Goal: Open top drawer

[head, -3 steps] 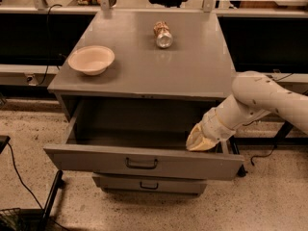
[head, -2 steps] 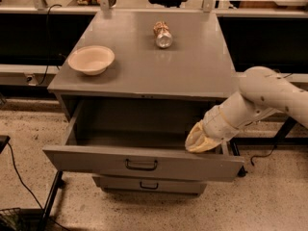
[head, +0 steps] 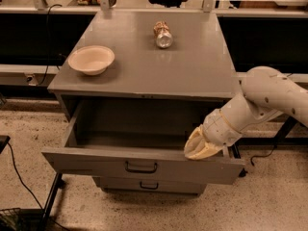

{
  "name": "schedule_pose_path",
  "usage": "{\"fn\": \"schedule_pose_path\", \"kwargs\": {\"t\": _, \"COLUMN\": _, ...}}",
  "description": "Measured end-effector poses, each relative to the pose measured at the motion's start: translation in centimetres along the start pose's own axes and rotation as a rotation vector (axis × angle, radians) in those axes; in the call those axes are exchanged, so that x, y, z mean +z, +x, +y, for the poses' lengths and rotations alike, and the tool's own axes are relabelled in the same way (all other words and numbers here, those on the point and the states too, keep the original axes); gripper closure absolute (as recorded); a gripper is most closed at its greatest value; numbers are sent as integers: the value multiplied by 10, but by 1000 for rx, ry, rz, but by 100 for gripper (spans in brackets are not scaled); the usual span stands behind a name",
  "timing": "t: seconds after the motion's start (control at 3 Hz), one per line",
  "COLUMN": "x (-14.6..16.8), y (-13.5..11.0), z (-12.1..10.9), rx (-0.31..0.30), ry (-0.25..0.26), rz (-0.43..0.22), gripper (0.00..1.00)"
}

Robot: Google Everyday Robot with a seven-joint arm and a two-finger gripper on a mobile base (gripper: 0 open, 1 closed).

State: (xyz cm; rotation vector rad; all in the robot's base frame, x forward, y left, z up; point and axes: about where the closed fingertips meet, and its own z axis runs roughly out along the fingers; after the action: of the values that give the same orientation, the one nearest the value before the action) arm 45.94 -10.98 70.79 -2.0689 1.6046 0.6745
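The top drawer (head: 96,161) of the grey metal cabinet stands pulled far out, its inside bare. Its flat front has a small dark bail handle (head: 141,167) at the centre. A shallower drawer (head: 149,185) with a like handle sits shut below it. My gripper (head: 198,147), cream-coloured on a white arm (head: 262,100), rests at the right end of the open drawer, just behind the top edge of its front. It reaches in from the right.
On the cabinet top (head: 192,66) lie a beige bowl (head: 91,59) at the left and a tipped can (head: 163,34) near the back. Black cables (head: 19,177) run on the speckled floor at the left. A dark shelf unit stands behind.
The gripper and arm have stayed at the drawer's right end with only a slight shift. The drawer is about as far out as before.
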Motion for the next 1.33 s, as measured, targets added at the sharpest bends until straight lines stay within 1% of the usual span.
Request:
{"fn": "schedule_pose_path", "kwargs": {"t": 0.33, "x": -7, "y": -5, "z": -4, "rx": 24, "ry": 53, "rz": 43, "gripper": 100}}
{"fn": "schedule_pose_path", "kwargs": {"t": 0.67, "x": -4, "y": -9, "z": -41, "rx": 45, "ry": 141, "rz": 126, "gripper": 100}}
{"fn": "schedule_pose_path", "kwargs": {"t": 1.0, "x": 13, "y": -6, "z": -65, "rx": 60, "ry": 163, "rz": 129, "gripper": 100}}
{"fn": "schedule_pose_path", "kwargs": {"t": 1.33, "x": 36, "y": -5, "z": -81, "rx": 76, "ry": 165, "rz": 116, "gripper": 100}}
